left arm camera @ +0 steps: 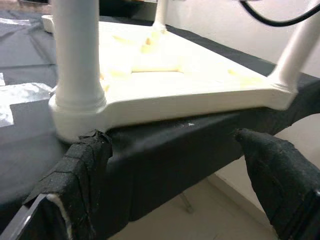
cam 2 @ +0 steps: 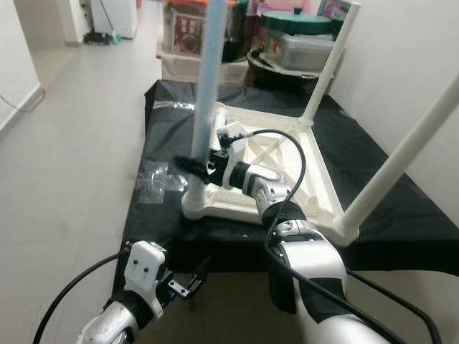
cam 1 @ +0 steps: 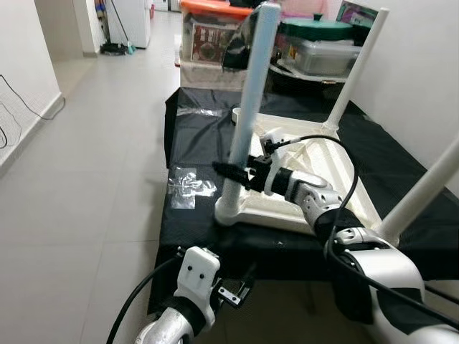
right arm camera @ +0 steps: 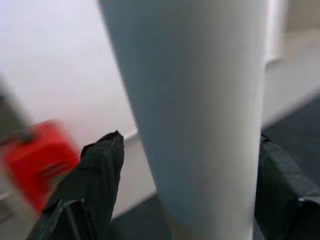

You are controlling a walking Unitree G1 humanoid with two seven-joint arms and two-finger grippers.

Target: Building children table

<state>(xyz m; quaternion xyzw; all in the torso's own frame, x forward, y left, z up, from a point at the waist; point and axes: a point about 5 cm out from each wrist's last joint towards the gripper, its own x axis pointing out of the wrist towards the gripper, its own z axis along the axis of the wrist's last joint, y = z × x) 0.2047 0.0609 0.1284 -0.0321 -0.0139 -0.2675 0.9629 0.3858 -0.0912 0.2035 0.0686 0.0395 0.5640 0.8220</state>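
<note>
The two eye views look forward and down from the robot's head at the upside-down white table (cam 1: 301,179) on the black cloth (cam 1: 193,136), and both share this same scene from spots just side by side. The left wrist view sits low, near the cloth's front edge, looking at the table's near corner leg (left arm camera: 75,60). The right wrist view is very close to that same leg (right arm camera: 195,115).

Silver, rounded arm shells with black joints. A black cable loops over the right arm (cam 1: 373,265); another trails from the left arm (cam 1: 179,315). Finger pads (left arm camera: 82,170) seem fabric-wrapped, possibly taped.
</note>
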